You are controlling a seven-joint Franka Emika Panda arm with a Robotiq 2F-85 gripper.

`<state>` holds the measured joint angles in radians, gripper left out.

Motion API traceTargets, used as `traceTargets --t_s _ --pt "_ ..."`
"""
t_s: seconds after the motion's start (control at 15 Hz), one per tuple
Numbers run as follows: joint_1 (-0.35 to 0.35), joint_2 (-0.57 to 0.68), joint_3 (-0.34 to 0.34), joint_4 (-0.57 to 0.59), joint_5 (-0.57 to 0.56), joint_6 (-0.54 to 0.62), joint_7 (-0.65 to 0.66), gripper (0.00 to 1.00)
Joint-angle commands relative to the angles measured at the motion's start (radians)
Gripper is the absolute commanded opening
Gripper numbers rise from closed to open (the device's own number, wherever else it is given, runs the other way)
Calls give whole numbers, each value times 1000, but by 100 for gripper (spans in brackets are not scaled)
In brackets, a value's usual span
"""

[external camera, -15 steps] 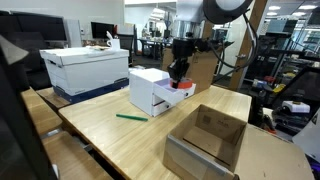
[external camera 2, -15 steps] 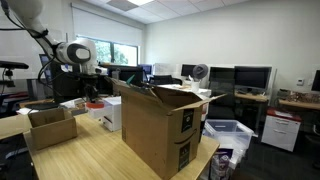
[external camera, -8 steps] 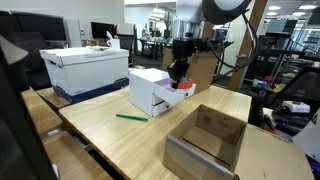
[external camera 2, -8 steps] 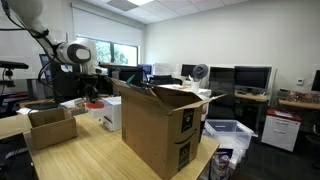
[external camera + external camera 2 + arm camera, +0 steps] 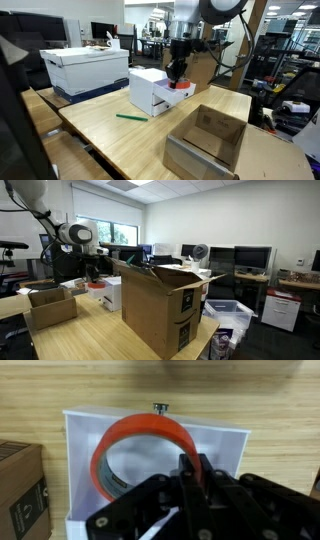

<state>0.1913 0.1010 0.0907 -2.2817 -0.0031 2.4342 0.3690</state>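
We see the jaws closed on the red ring (image 5: pixel 145 426), over the white box (image 5: pixel 228 448) on the counter (image 5: pixel 105 135); they hide its near edge; whether it touches the box is unclear.

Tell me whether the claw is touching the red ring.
Touching. The wrist view shows it: the claw is shut across the band of the red ring on its right side, with no gap visible, above the white box.

Tool (image 5: pixel 177 77) (closed) at red ring (image 5: pixel 185 88); white box (image 5: pixel 146 92) beneath
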Motion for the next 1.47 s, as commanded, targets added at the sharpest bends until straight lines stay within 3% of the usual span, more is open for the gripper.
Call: traceTargets --t_s 0.0,0.27,0.33,0.4,0.6,0.67,1.0,1.4 --pt "-20 32 14 26 38 13 -55 6" --pt "-21 51 14 46 41 11 -60 6" --pt "-21 54 14 48 41 10 -60 35" --pt "-20 57 14 52 41 9 -59 36" --pt "-20 65 14 59 42 7 -58 53" --pt "-20 64 15 61 45 4 -56 67" --pt "-17 45 10 62 31 -18 -35 96" --pt "-12 37 15 85 23 -9 -36 100"
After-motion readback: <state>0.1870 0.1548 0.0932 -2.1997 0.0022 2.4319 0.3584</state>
